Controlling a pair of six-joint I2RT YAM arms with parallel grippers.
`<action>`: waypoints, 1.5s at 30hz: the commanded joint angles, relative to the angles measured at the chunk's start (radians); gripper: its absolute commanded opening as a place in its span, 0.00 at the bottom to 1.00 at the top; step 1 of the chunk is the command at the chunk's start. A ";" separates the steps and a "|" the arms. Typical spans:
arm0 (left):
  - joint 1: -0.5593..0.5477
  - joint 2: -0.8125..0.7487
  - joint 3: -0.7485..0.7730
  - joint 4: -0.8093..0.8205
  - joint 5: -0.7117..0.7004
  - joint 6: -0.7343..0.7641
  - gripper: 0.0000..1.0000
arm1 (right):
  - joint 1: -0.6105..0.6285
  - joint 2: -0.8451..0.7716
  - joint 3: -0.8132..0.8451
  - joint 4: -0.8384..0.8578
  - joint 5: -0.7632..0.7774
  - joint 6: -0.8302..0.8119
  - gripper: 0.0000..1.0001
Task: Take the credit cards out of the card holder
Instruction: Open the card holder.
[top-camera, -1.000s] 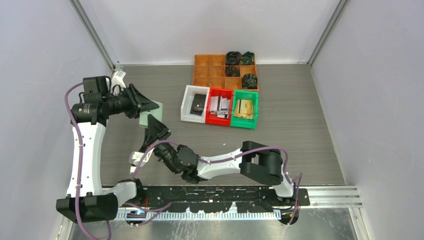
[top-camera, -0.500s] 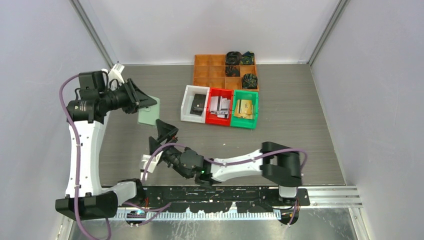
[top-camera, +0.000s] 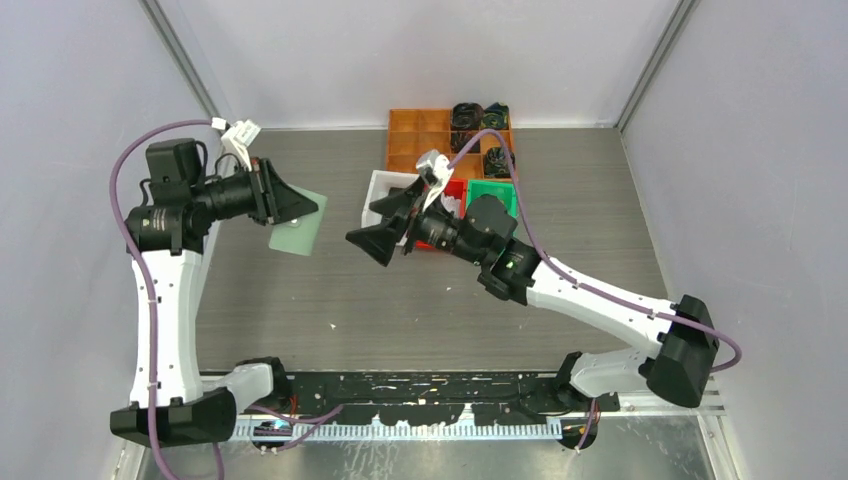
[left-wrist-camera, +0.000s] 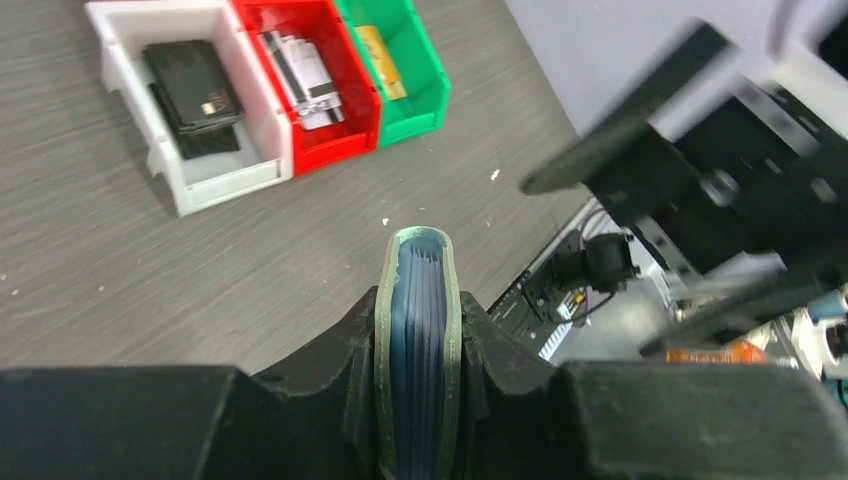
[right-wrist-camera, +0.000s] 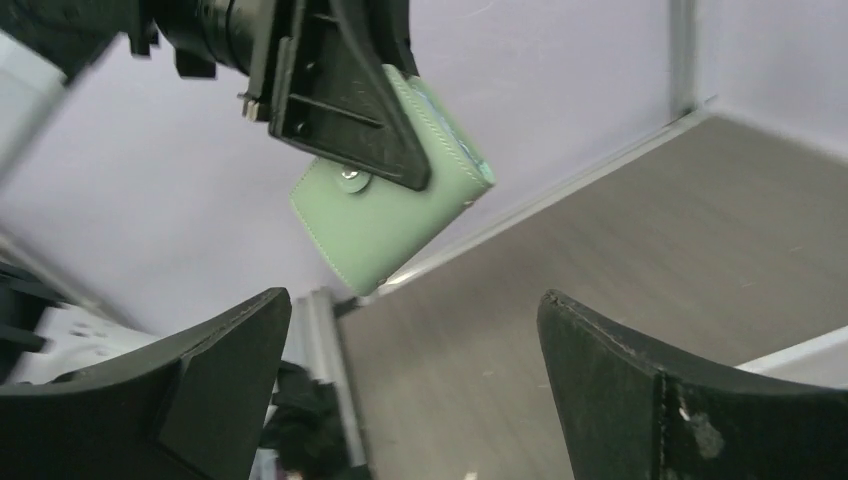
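Observation:
My left gripper (top-camera: 300, 208) is shut on the pale green card holder (top-camera: 297, 230) and holds it in the air over the left of the table. In the left wrist view the card holder (left-wrist-camera: 418, 330) stands edge-on between the fingers, showing bluish pocket edges; I cannot tell whether cards sit in them. My right gripper (top-camera: 374, 228) hovers mid-table, open wide and empty, facing the card holder (right-wrist-camera: 385, 225) from a distance. Credit cards lie sorted in bins: black ones (left-wrist-camera: 192, 88), silvery ones (left-wrist-camera: 303, 68) and a gold one (left-wrist-camera: 380, 55).
The white bin (top-camera: 378, 190), red bin (left-wrist-camera: 335, 140) and green bin (top-camera: 490, 192) stand side by side at centre back, partly under my right arm. Behind them an orange compartment tray (top-camera: 420, 140) holds dark fabric bundles (top-camera: 480, 118). Walls close in left, right and back.
My right arm swung from the front left up to mid-table and its jaws opened wide. My left gripper carried the card holder slightly up.

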 joint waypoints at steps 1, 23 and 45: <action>0.000 -0.095 -0.026 0.121 0.204 0.025 0.00 | -0.095 0.031 -0.019 0.146 -0.383 0.447 0.97; -0.001 -0.312 -0.233 0.699 0.112 -0.591 0.00 | -0.055 0.336 0.175 0.642 -0.424 0.768 0.75; 0.000 -0.263 -0.055 0.218 0.280 -0.098 0.52 | -0.176 0.164 0.271 -0.351 -0.689 0.249 0.01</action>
